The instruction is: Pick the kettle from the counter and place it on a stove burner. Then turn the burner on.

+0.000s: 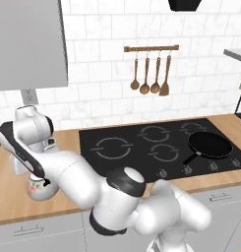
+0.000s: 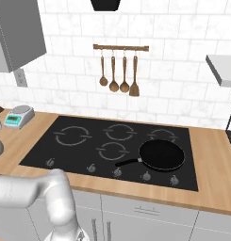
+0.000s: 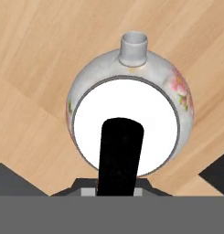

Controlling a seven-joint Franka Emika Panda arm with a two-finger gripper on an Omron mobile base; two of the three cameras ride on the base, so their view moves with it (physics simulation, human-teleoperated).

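Fingers: the gripper (image 1: 39, 178) is sitting directly over the kettle, its tips hidden by the arm in the left base view; whether they are clenched on the handle or released I cannot tell.
Hand view: the black arched handle (image 3: 119, 157) is running up from the six o'clock edge over the white lid, apparently passing between the finger tips, though the grey band is covering that spot.
Kettle: the kettle (image 3: 130, 112) is sitting upright on the bench, its short spout (image 3: 134, 48) pointing to twelve o'clock in the hand view and a pink flower showing on its side at about two o'clock.
Kettle in left base view: the kettle (image 1: 39, 189) is peeking out under the hand at about eight o'clock of the picture, well apart from the cooktop.
Bench: the wood-grain bench (image 1: 11, 197) is carrying the kettle and surrounding the cooktop (image 2: 41, 153).
Stove burner: the stove burner (image 1: 112, 147) is lying bare at the cooktop's left side.
Pan: a black frying pan (image 2: 161, 156) is resting on the cooktop's right part.
Scale: a teal-faced scale (image 2: 19, 116) is standing on the bench at nine o'clock of the cooktop in the right base view.
Wall: wooden utensils (image 2: 119, 74) are hanging from a rail.
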